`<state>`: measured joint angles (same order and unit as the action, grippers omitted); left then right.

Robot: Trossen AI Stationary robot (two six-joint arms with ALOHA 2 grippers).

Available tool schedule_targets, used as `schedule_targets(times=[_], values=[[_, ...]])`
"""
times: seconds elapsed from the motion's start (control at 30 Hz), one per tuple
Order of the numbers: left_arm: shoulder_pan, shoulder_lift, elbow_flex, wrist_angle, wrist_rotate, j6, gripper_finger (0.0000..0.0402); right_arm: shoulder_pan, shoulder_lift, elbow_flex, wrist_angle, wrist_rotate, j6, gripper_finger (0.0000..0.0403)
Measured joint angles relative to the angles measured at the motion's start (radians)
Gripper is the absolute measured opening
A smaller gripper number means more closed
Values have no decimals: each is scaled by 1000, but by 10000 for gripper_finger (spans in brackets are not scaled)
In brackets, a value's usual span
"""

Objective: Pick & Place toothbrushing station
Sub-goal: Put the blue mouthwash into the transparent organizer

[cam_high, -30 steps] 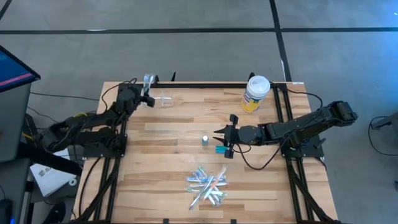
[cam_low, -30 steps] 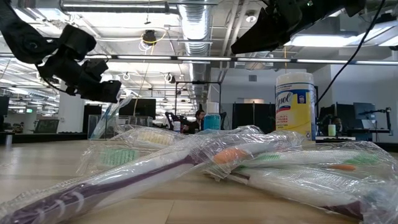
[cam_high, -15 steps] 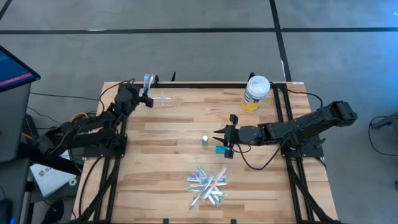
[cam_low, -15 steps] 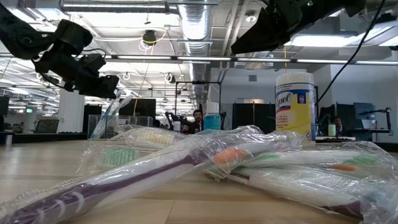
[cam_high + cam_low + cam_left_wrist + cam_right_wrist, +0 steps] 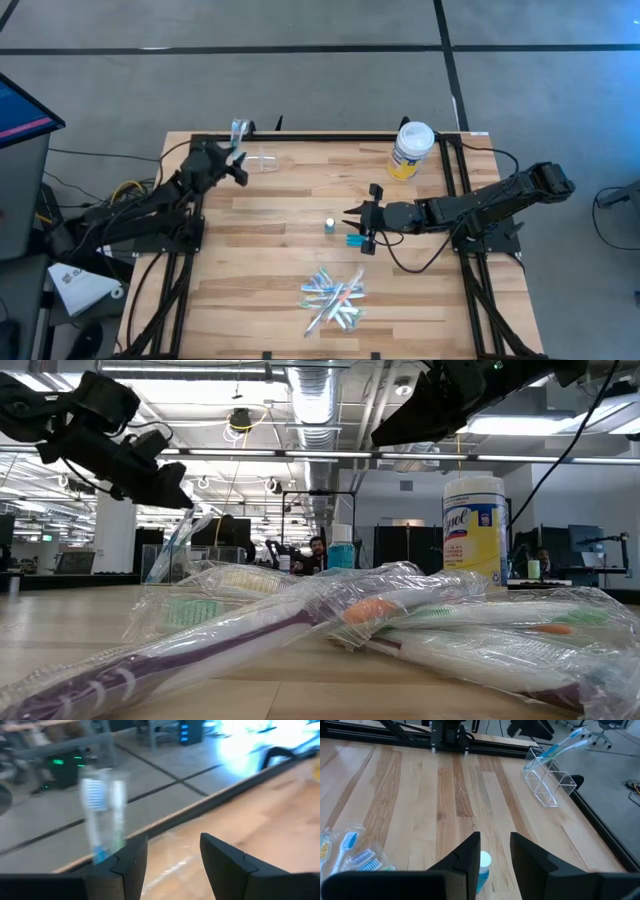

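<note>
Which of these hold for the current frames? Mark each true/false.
1. A toothbrush already stands in the clear holder. True.
2. The wrapped toothbrushes lie at the table's far edge beside the wipes canister. False: they lie near the front edge, well away from the wipes canister.
3. The left end effector grips a toothbrush. False: its open fingers hold nothing.
4. The small bottle stands in front of the right end effector. True.
</note>
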<state>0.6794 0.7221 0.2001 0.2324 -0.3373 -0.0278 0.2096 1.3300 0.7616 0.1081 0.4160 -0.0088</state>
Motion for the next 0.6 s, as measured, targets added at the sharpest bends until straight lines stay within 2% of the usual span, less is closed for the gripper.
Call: schedule_targets(times=[0.4, 0.6], values=[[-228, 0, 0, 0, 167, -59, 177, 0, 0, 0, 0, 0, 1, 97], [-361, 6, 0, 12, 193, -67, 177, -1, 0, 0, 0, 0, 1, 97]])
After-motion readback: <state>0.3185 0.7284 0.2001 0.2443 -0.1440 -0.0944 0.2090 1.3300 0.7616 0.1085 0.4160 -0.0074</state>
